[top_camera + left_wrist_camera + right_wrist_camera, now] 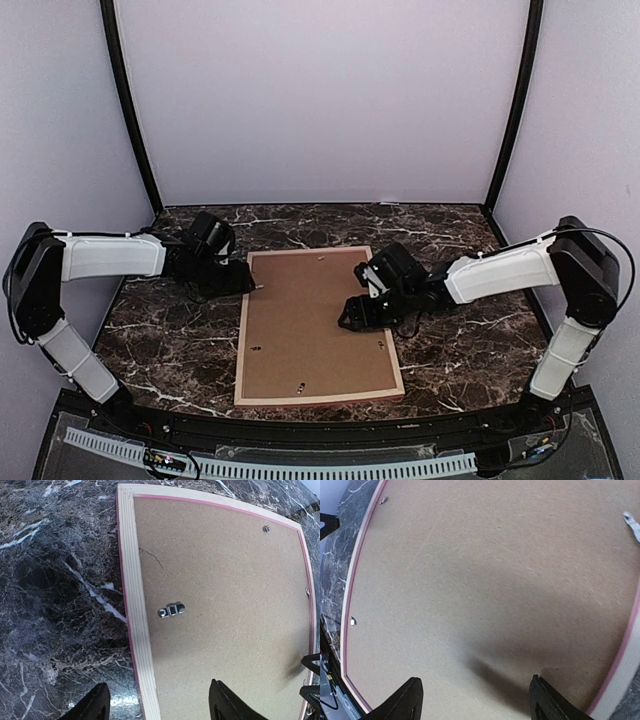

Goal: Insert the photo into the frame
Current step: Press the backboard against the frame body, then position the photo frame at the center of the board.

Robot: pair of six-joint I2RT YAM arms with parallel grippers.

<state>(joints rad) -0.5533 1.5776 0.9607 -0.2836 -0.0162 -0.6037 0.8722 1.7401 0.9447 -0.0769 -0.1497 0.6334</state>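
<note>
The frame (320, 399) lies face down in the middle of the table (170, 340), with the brown backing board (315, 320) sitting inside its rails. From the top view, the left fingers (240, 280) are at the frame's upper left corner and the right fingers (358, 318) are over the board's right side. The wrist cams show more: both sets of fingers are spread wide and grasping nothing. The left wrist view also catches a metal hanger clip (171, 611) that's just a speck from above.
</note>
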